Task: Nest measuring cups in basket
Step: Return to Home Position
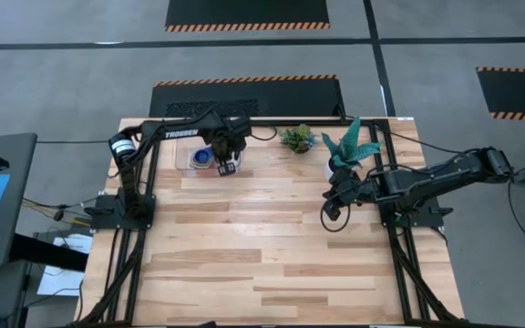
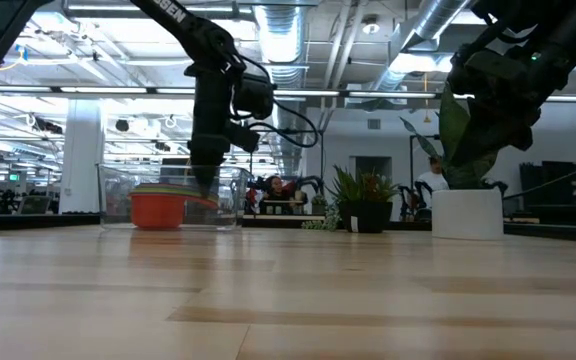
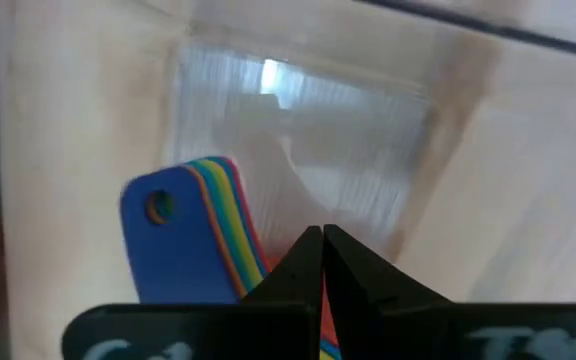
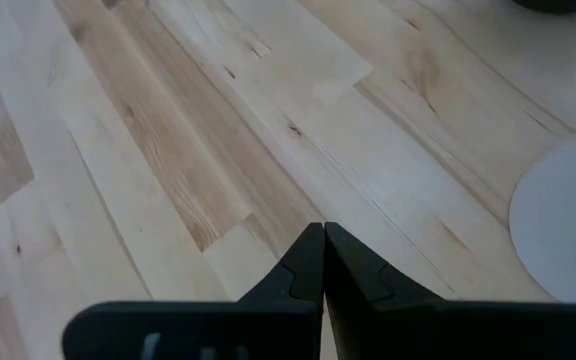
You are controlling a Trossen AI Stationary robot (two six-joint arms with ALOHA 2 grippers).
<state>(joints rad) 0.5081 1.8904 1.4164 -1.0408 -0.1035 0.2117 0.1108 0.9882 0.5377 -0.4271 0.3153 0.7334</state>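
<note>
Two arms: left arm (image 1: 176, 134) at the back left, right arm (image 1: 427, 175) at the right edge.
Left gripper (image 3: 323, 238): fingertips pressed together, empty, just above the cup handles.
Basket (image 2: 111, 200): back left of the table (image 1: 272, 255).
Cups (image 3: 183, 245): nested in the basket, dark blue on top.
Right gripper (image 4: 323, 235): fingertips together, empty, above bare wood beside the pot (image 2: 465, 213).

The left arm (image 1: 182, 134) has the word TROSSEN on it in white letters, seen from above. In the low view, the same arm (image 2: 173, 11) shows white letters too, but only the end of the word can be seen. There are pale marks on the left claw (image 3: 322, 235) and the right claw (image 4: 323, 230). I cannot read them.
</note>
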